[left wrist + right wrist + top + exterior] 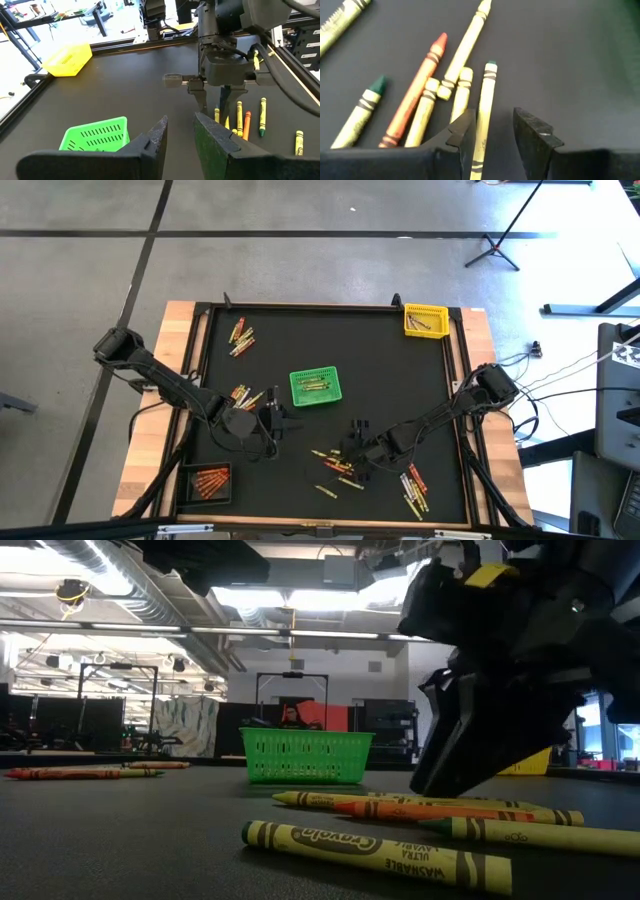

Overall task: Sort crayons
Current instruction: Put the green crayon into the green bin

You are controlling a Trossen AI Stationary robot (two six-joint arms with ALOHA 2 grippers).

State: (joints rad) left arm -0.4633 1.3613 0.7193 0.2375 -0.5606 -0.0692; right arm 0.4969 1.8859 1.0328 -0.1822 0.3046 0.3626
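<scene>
Crayons (335, 463) lie scattered on the black mat (390, 370), thickest near its front edge right of centre, with another cluster (415, 485) toward the front right corner and small bunches (242, 337) near the back left. The right gripper (352, 450) is down low over the front scatter; its wrist view shows the jaws apart with nothing between them, tips just above a yellow-wrapped crayon (483, 115) that lies beside an orange one (415, 97). The left gripper (272, 420) hovers just left of the green basket (315, 386) at mid-mat, jaws also parted and empty. A yellow basket (424, 320) sits in the back right corner with a few sticks inside. At the front left corner a black tray (205, 483) holds orange and red crayons.
</scene>
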